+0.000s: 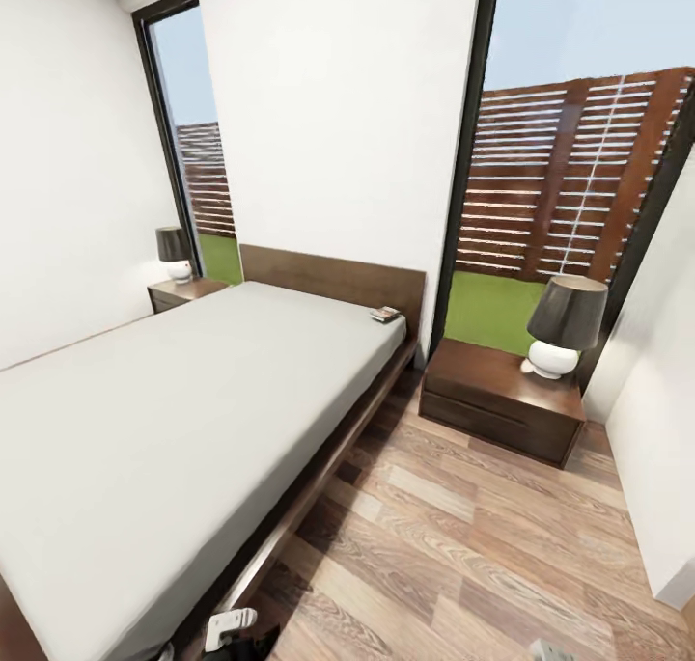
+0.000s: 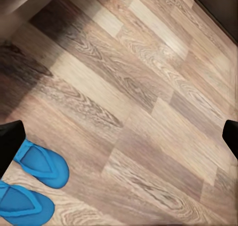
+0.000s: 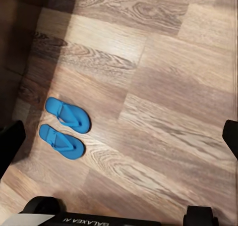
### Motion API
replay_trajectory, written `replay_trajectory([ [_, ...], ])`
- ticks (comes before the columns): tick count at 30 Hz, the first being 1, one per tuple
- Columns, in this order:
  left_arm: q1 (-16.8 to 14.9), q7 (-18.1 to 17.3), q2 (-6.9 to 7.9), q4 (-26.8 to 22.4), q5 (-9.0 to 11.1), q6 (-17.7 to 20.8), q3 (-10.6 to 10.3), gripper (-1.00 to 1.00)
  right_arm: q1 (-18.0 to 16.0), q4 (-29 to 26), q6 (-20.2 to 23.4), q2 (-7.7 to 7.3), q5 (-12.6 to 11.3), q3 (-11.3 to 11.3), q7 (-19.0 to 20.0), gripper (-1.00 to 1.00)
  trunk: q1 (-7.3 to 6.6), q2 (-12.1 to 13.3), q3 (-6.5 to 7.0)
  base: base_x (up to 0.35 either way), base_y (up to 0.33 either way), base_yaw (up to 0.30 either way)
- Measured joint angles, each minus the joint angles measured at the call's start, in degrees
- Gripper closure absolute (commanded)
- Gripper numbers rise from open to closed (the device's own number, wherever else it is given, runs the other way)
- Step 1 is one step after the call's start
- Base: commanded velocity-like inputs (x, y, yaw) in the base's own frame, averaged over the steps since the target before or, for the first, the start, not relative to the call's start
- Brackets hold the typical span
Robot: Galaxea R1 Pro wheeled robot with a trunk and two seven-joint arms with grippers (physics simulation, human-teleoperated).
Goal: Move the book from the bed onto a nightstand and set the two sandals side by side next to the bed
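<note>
with both grippers spread apart and empty, the book point(image 1: 386, 314) at the far right corner of the bed point(image 1: 193, 420) is best approached squarely, the sandals point(image 3: 65, 128) lying paired on the floor point(image 1: 463, 545).

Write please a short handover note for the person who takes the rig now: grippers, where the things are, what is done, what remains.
Left gripper: open, empty, above the floor.
Right gripper: open, empty.
Book: on the bed, near the headboard.
Sandals: side by side on the floor; this part looks done.
Left: carry the book to a nightstand; the near one also bears a lamp.
</note>
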Motion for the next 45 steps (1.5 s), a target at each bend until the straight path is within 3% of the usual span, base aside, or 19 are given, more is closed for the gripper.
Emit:
replay_trajectory([
  [7,0.00,0.00,0.00,0.00,0.00,0.00,0.00,-1.00,0.00,0.02,0.00,0.00,0.00,0.02,0.03,-1.00,-1.54,2.81,1.26,0.000,0.000,-0.300],
  [45,0.00,0.00,-0.08,0.00,-0.03,-0.01,-0.08,-1.00,0.00,0.00,0.00,0.00,0.00,0.02,0.05,-1.00,-1.54,2.82,1.26,0.000,-0.018,-0.299],
])
